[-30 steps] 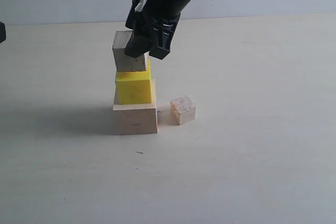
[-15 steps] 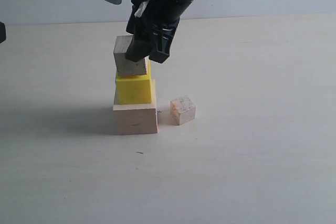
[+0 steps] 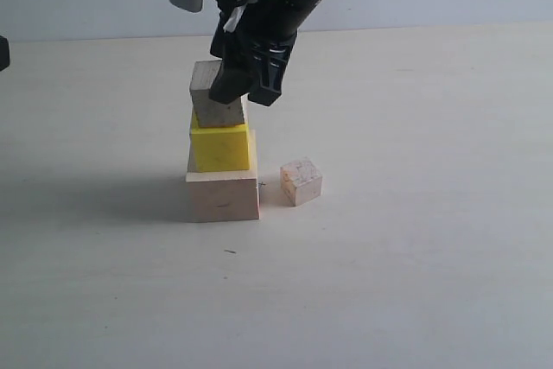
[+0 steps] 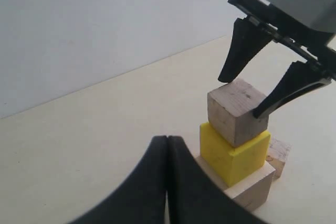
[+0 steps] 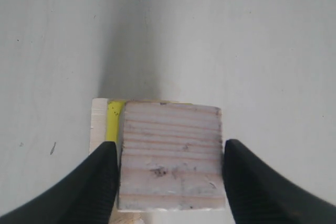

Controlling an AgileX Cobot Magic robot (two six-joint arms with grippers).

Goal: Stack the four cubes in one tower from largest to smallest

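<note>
The right claw is clenched on the small wooden cube, seated askew on the yellow cube; the left claw is pinched shut. An uneven release could drag that cube off-centre, leaving poor footing for the marked cube on the counter.

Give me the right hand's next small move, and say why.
Probably open the right hand slightly to release. The small wooden cube between its fingers seems to sit flat on the yellow cube, with no gap showing between them. The marked cube lies on the table, yet to be fetched for the top.
</note>
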